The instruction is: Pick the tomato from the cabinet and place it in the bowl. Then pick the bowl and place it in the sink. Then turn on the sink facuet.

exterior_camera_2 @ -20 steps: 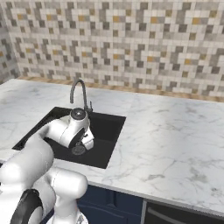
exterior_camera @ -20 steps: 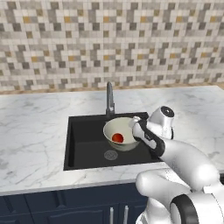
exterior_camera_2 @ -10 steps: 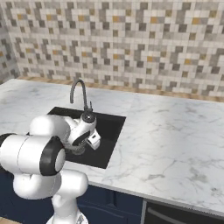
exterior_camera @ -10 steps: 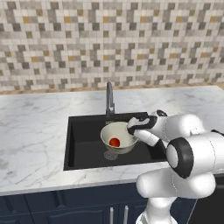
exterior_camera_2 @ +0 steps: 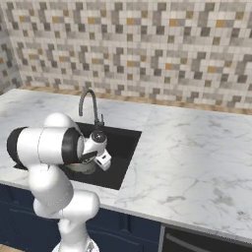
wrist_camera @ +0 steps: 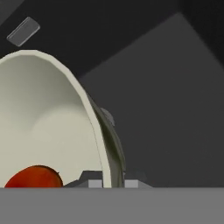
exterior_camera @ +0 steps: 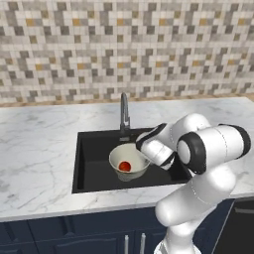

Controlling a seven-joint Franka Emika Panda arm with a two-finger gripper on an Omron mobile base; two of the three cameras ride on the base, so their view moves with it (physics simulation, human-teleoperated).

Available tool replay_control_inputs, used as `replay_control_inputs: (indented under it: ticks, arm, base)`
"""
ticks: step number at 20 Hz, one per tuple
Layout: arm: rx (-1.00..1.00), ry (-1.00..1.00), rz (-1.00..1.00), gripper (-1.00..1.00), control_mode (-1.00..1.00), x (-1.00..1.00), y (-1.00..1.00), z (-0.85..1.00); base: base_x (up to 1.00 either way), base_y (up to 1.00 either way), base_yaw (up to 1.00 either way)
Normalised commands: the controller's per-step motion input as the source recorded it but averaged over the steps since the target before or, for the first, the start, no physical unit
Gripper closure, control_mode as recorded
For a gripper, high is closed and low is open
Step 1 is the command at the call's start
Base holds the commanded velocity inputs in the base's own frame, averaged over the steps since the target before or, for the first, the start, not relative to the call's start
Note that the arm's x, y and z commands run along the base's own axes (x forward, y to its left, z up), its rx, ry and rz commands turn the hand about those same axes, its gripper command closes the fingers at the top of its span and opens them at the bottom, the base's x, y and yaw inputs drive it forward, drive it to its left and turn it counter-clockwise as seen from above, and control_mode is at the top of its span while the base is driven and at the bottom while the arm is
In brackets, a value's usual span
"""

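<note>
Tomato: we find the tomato (exterior_camera: 125, 166) lying in the bottom of the bowl (exterior_camera: 119, 158); in the hand view it shows as a red patch (wrist_camera: 33, 176) low inside the creamy wall (wrist_camera: 43, 109). First step reads as done.
Bowl: it sits inside the sink (exterior_camera: 94, 158), near the middle of the basin, below the level of the worktop (exterior_camera: 39, 144). We cannot tell whether its base touches the basin floor or hangs just above it.
Jaws: the gripper (wrist_camera: 107, 183) straddles the bowl's rim, one finger inside the wall and one outside, pinching it. We judge the bowl not yet let go.
Second step: nearly finished, in our judgement; what is left is to settle the bowl and release the rim.
Sink facuet: the sink facuet (exterior_camera: 123, 113) stands at the back edge of the basin, just behind the bowl; the right base view gives its curved spout (exterior_camera_2: 89, 101). We see no water running, so we take it as untouched.
Remaining: release, withdraw, then turn on the faucet.
</note>
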Motion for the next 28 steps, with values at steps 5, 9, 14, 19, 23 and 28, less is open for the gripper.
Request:
replay_control_inputs:
  ticks: [5,9,14,19,23,28]
  arm:
    - [-0.01,0.00,0.00,1.00,-1.00,0.26,0.21,-0.33]
    - [0.00,0.00,0.00,1.00,-1.00,0.37,0.16,-0.33]
    - [0.00,0.00,0.00,1.00,-1.00,0.31,0.04,-0.30]
    - [0.00,0.00,0.00,1.00,-1.00,0.16,0.00,-0.23]
    - [0.00,0.00,0.00,1.00,-1.00,0.09,-0.04,-0.15]
    - [0.00,0.00,0.00,1.00,-1.00,0.13,-0.02,-0.02]
  base:
    - [0.00,0.00,0.00]
    - [0.00,0.00,0.00]
    - [0.00,0.00,0.00]
    - [0.00,0.00,0.00]
    - [0.00,0.00,0.00]
    - [0.00,0.00,0.00]
